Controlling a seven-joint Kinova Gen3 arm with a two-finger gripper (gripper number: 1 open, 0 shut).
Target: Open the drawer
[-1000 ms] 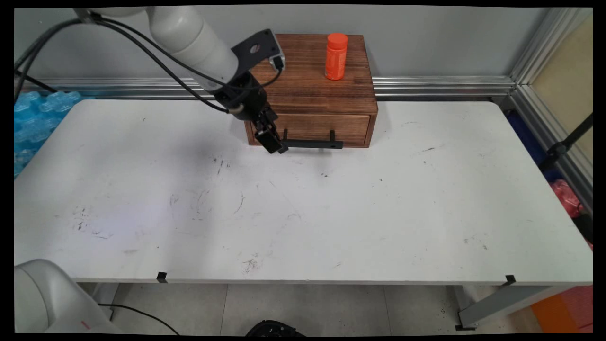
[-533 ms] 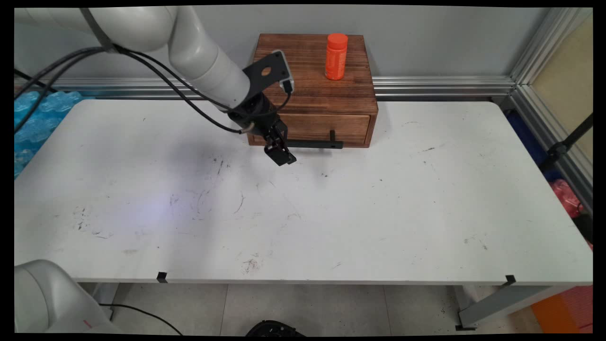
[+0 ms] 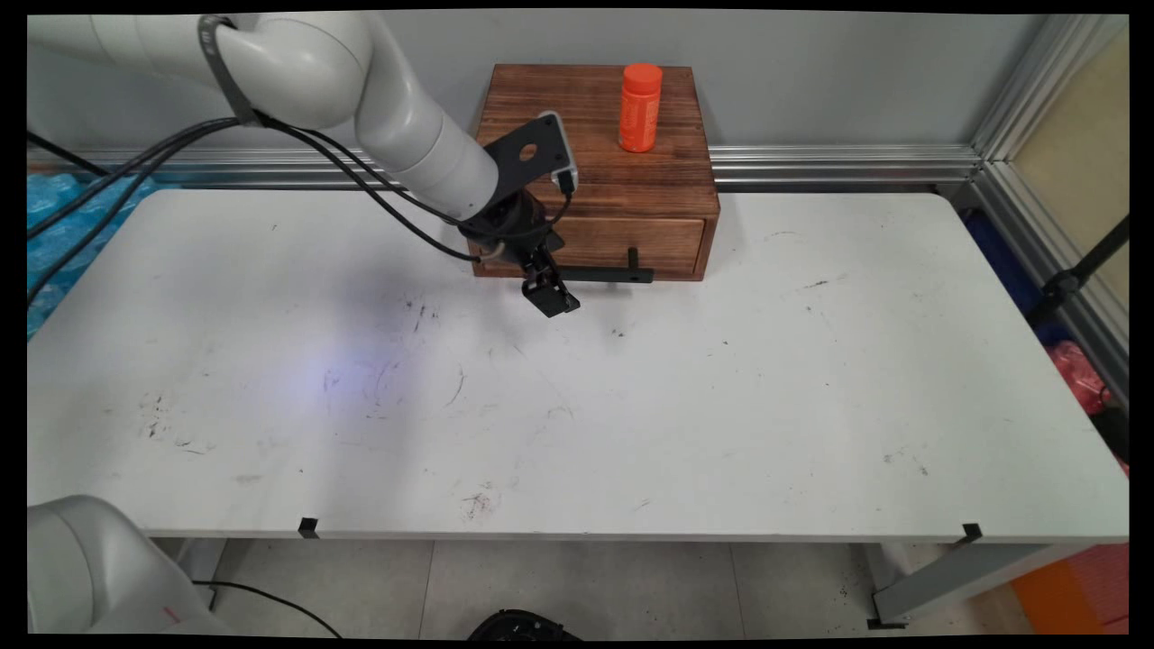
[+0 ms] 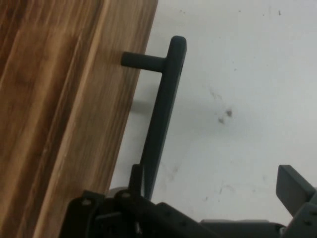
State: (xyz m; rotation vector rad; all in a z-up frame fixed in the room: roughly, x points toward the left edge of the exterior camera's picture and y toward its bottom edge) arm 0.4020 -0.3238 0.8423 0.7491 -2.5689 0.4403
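Your pincer has slid right along the front of the wooden box over the last second, and it has dropped a little toward the worktop. A second ago it sat at the left end of the black handle; now it sits further in along the bar, though still on its left part, low and just in front of the drawer.

From the hand view you can see the fingers standing apart: one finger shows out at the right, over bare worktop, while the other is down by the linkage close to the wood. The handle bar runs up between them, so your pincer straddles the bar without closing on it. Whether a finger touches the bar you cannot tell from here.

The drawer looks shut, its front level with the box face, and it has not shifted across the three moments. The orange bottle stands upright on top of the box, toward the back right, unmoved and well clear of the arm.

So what has changed is only your pincer's place along the handle; nothing on the worktop has been disturbed.
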